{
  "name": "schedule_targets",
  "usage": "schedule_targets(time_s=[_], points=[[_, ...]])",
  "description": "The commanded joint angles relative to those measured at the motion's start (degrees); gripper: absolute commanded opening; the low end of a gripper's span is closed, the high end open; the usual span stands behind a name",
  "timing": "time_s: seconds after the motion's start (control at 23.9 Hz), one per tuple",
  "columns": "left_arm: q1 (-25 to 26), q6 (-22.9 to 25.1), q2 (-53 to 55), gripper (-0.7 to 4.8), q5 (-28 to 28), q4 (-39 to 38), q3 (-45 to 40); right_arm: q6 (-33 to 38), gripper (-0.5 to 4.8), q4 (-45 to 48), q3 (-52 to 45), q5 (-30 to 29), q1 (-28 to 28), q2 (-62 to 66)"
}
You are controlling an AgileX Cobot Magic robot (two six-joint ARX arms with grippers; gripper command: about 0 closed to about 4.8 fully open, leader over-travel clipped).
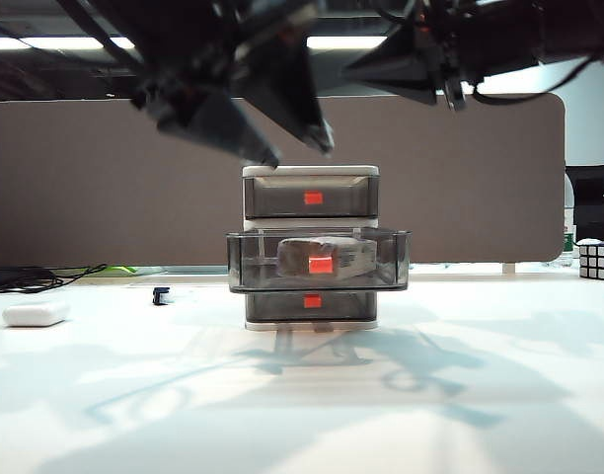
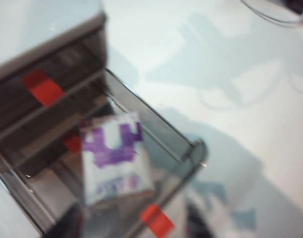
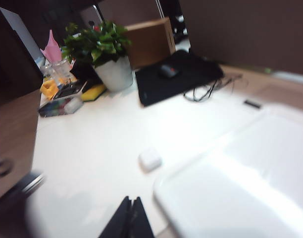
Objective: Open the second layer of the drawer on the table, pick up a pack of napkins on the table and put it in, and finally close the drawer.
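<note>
Bench [image 1: 460, 395]: plain white top, shadowed.
Centre: drawer [image 1: 311, 178] stands upright on it.
Left side: small white rounded object [image 1: 35, 314]; nearer the drawer, a small dark item [image 1: 161, 294].
Far right edge: colour cube [image 1: 598, 260].
Far left: black cables [image 1: 36, 276].

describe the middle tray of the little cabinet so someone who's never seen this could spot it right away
In the middle of the large white table stands a small white-framed three-tier drawer cabinet. Its middle smoky grey translucent tray is the one to find. Unlike the trays above and below, which are pushed in, it juts out towards the camera and holds a beige-white pack of napkins with purple print.
</note>
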Motion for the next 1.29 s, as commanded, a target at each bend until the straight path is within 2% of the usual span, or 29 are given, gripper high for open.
schedule_targets(time_s=[0.04, 0.13, 0.29, 0.58, 0.92, 1.29], points=[[-0.44, 0.04, -0.98, 0.25, 12.35, -5.73, 0.22, -0.22, -0.04, -2.62, 5.09, 0.98, 0.04, 3.48], [-0.28, 0.07, -0.15, -0.06, 14.8, -7.48, 0.22, -0.22, -0.04, -3.82, 7.17, 0.98, 0.13, 5.7], [-0.26, 0.11, 3.08, -0.06, 14.75, -8.0, 0.13, 0.07, -0.05, -4.98, 11.3, 0.96, 0.42, 10.64], [0.11, 0.28, 10.56, -0.06, 14.62, -4.61, 0.13, 0.02, -0.05, -7.65, 17.07, 0.98, 1.84, 16.96], [0.13, 1.33, 12.7, -0.06, 5.14, -1.51, 0.13, -2.78, -0.05, -10.62, 17.51, 4.81, 2.51, 17.97], [3.87, 2.54, 13.73, -0.06, 3.58, 5.57, 0.13, -5.01, -0.04, -13.2, 17.51, 4.87, 2.51, 17.97]])
